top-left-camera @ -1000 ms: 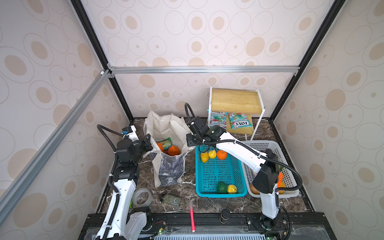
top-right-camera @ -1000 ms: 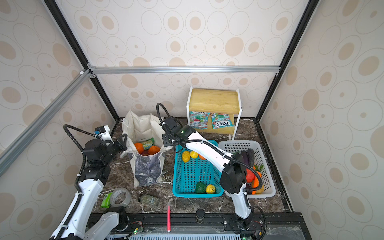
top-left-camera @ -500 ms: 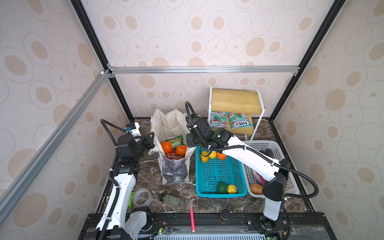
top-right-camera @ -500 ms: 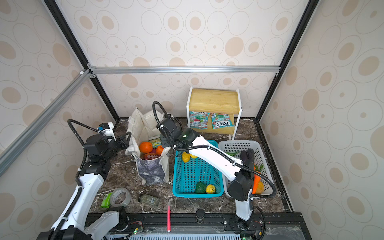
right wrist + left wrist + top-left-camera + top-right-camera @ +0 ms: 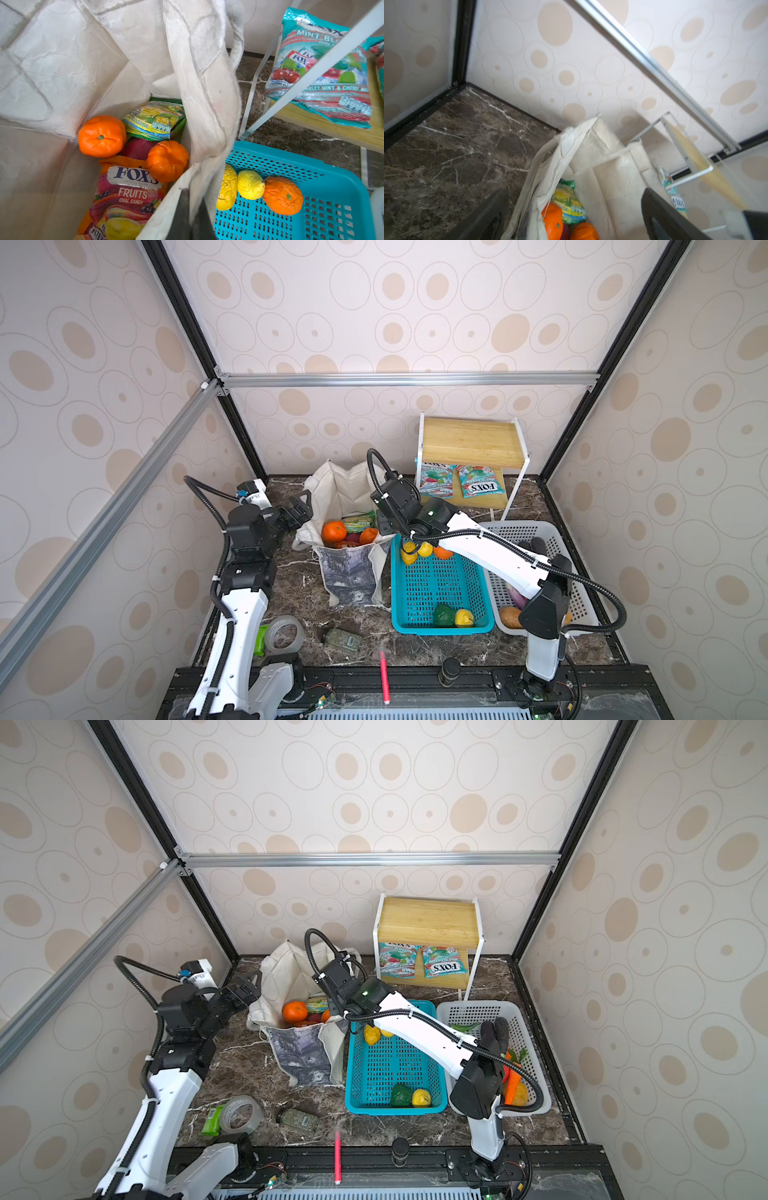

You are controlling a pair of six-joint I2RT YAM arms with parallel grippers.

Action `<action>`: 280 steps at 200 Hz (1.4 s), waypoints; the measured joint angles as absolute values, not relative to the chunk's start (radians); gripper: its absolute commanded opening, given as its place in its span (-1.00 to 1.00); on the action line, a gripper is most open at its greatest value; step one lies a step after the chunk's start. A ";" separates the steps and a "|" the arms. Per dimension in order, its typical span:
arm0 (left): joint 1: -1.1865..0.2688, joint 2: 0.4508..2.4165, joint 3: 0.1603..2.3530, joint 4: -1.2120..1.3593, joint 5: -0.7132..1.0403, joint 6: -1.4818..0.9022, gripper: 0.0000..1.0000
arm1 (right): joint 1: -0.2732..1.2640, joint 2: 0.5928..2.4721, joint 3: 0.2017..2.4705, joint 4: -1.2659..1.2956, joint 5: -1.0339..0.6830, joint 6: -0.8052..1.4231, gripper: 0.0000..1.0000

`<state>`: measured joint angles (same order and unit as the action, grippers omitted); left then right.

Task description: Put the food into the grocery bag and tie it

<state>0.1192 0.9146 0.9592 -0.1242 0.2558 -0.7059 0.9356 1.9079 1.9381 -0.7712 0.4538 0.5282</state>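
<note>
1. Front edge: a red pen (image 5: 383,672), a tape roll (image 5: 284,632) and a small jar (image 5: 343,641) lie on the marble table (image 5: 299,585).
2. The teal basket (image 5: 440,630) stands just right of the grocery bag (image 5: 351,576). It holds a green fruit (image 5: 444,614) at its near end and a creased orange (image 5: 282,195) with two yellow fruits (image 5: 249,185) at its far end.
3. The white basket (image 5: 515,524) stands further right, its contents partly hidden by the arm.
4. The grocery bag stands upright mid-table, mouth open. Inside lie a round orange (image 5: 101,136), a small pumpkin (image 5: 167,161), a dark pink fruit (image 5: 138,146), a green packet (image 5: 154,119) and an orange-red packet (image 5: 126,197).
5. The right gripper (image 5: 194,199) is closed, pinching the bag's right rim.
6. The left gripper (image 5: 303,506) sits at the bag's left rim, jaws wide apart, holding nothing.
7. Rear: a shelf (image 5: 469,441) carries two teal packets (image 5: 480,485).
</note>
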 measured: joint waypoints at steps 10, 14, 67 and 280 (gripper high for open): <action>0.120 0.891 1.004 -0.172 0.217 -0.763 0.98 | 0.935 1.908 1.935 -0.771 0.459 0.530 -1.00; 0.120 0.885 1.023 -0.194 0.205 -0.792 0.98 | 0.935 1.908 1.934 -0.772 0.463 0.530 -1.00; 0.120 0.805 0.965 -0.354 0.167 -1.251 0.98 | 0.935 1.903 1.914 -0.761 0.469 0.531 -1.00; 0.123 0.753 0.467 0.320 0.053 -1.605 -1.00 | 0.931 1.854 1.839 -0.705 0.424 0.537 -0.11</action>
<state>0.1226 0.7528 0.4671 0.3199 0.0532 -1.6047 0.9310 1.8542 1.8393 -0.7052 0.4240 0.5373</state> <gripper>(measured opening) 0.073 0.170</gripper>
